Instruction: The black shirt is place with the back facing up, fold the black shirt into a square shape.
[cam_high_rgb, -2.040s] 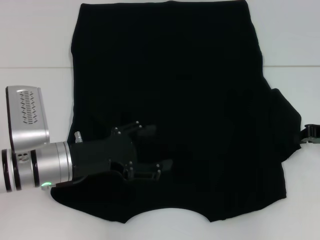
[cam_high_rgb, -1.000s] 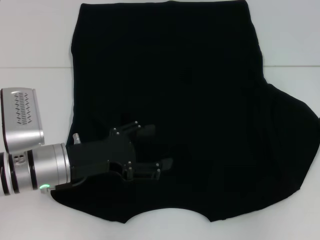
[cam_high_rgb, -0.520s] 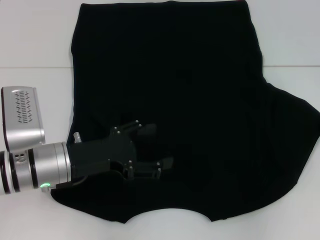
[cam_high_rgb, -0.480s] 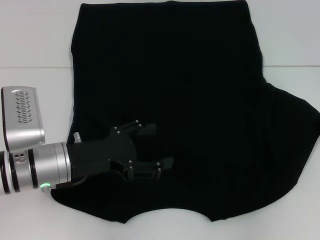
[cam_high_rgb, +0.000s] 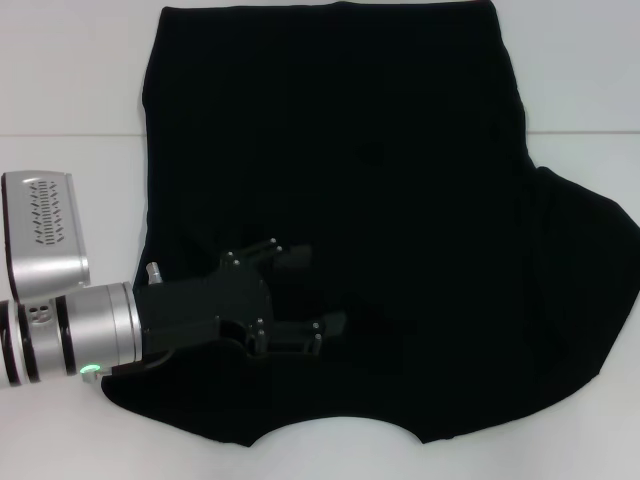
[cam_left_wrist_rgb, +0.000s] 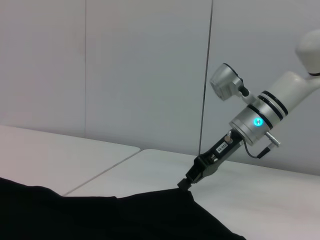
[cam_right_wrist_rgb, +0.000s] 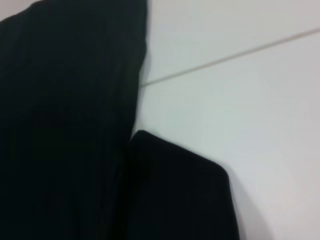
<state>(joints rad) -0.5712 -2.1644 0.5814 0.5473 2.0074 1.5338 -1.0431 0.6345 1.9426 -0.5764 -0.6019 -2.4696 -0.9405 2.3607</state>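
I'm looking down at the black shirt, which is lying flat across the white table, hem at the far edge, curved neckline at the near edge. The left side is already turned in to a straight edge; the right sleeve is splayed out to the right, not yet folded.

I'm keeping the left gripper hovering over the middle of the shirt, fingers pointing inward. Its fingers are spread apart w/ nothing pinched btwn them; it's waiting, I judge, clear of the cloth.

In the left wrist view the right gripper is sitting at the raised edge of the shirt on the far side. Fingertips are buried against the fabric, and it's clamped on the sleeve. The head view isn't showing that gripper at all.

Step in hand, I reckon: pulling the right sleeve outward, away from the body. To do it well:
- keep the left gripper clear above the cloth
- draw the sleeve low and straight outward, no twisting
- once it's spread, aim the fold line to mirror the left edge
- release only when the cloth is lying flat.
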